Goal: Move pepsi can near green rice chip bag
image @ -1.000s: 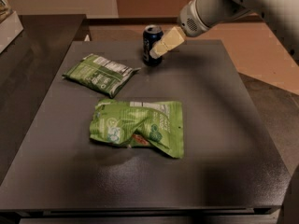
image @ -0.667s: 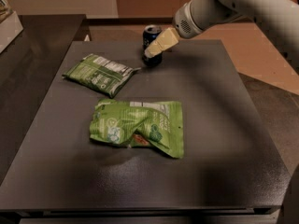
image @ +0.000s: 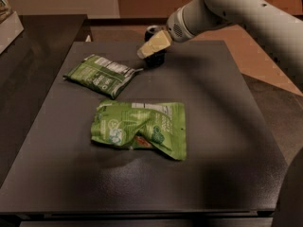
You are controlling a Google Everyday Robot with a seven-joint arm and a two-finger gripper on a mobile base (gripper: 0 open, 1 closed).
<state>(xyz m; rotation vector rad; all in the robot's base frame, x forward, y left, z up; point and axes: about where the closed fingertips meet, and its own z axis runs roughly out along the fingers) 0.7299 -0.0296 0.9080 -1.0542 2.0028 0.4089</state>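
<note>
small dark blue pepsi can (image: 152, 31) stands at the dark worktop (image: 227, 126)'s 12 o'clock edge. tool (image: 154, 46) at the can; whether it holds it, cannot tell. bright lime-green crinkled rice chip bag (image: 139, 129) lies toward 6 o'clock. suggest: grip mid-body, keep upright.

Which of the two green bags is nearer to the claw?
The smaller, darker green bag at back left; the claw is by the pepsi can beside it.

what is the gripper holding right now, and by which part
Cannot tell: the gripper is at the pepsi can, covering its side, so no hold shows.
</note>
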